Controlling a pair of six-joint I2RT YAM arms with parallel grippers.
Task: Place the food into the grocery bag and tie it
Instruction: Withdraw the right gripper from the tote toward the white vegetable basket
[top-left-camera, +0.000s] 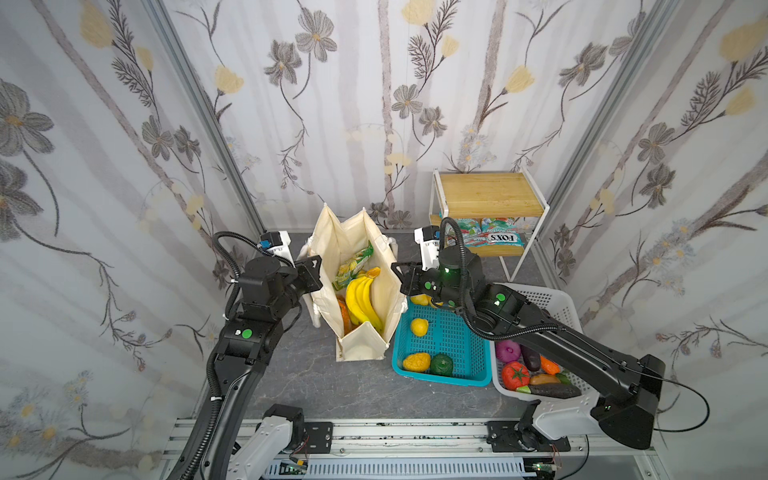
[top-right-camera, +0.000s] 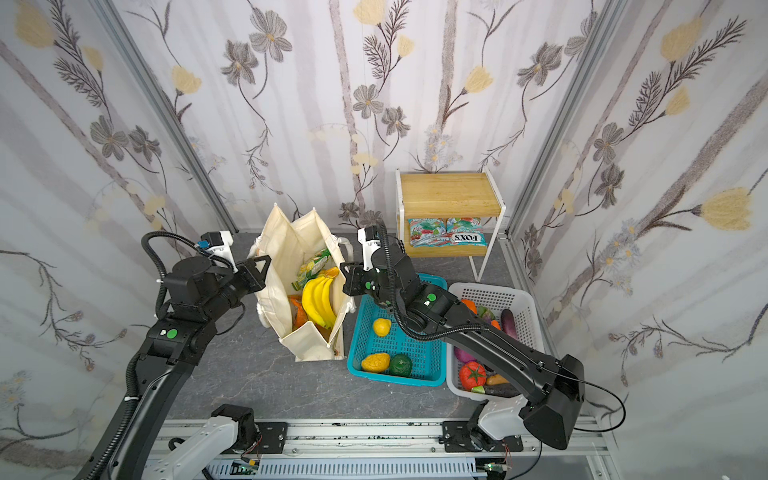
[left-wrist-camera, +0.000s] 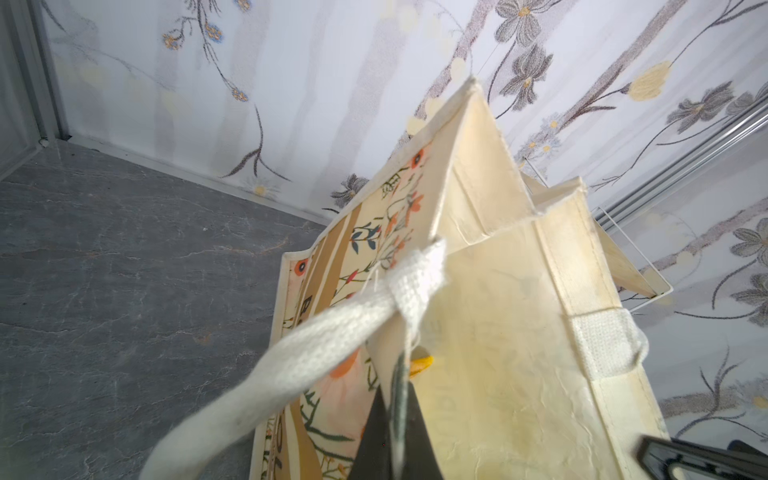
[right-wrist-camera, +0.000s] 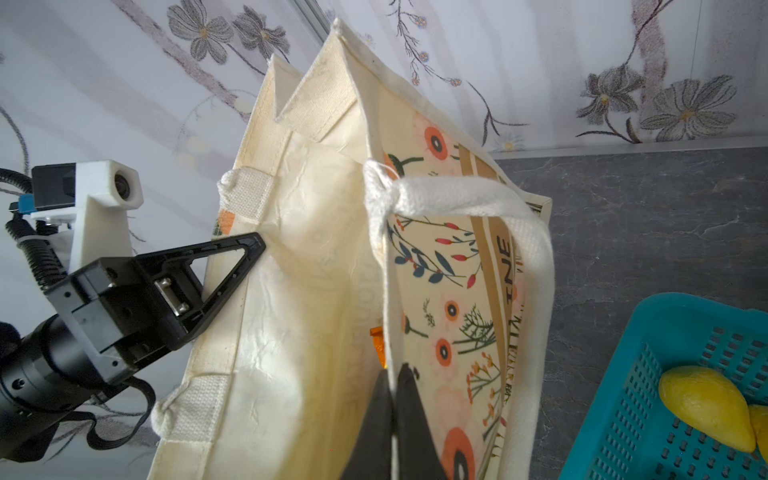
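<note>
Grey marbled tabletop (top-left-camera: 316, 386), enclosed on three sides by floral walls (top-left-camera: 353, 124). Bag (top-left-camera: 332, 237) upright at centre, mouth open, bananas (top-left-camera: 362, 301) and packet (top-left-camera: 353, 266) inside. Left gripper (left-wrist-camera: 397, 390) clamped shut on left rim; right gripper (right-wrist-camera: 392, 376) clamped shut on right rim. Teal basket (top-left-camera: 440, 377) just beside bag, white basket (top-left-camera: 557, 297) beyond; shelf (top-left-camera: 486, 195) at rear.

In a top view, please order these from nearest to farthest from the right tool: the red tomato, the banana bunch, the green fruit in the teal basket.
1. Banana bunch, inside the bag, just left of the right tool.
2. Green fruit, front corner of the teal basket.
3. Red tomato, in the white basket, farthest right.
</note>
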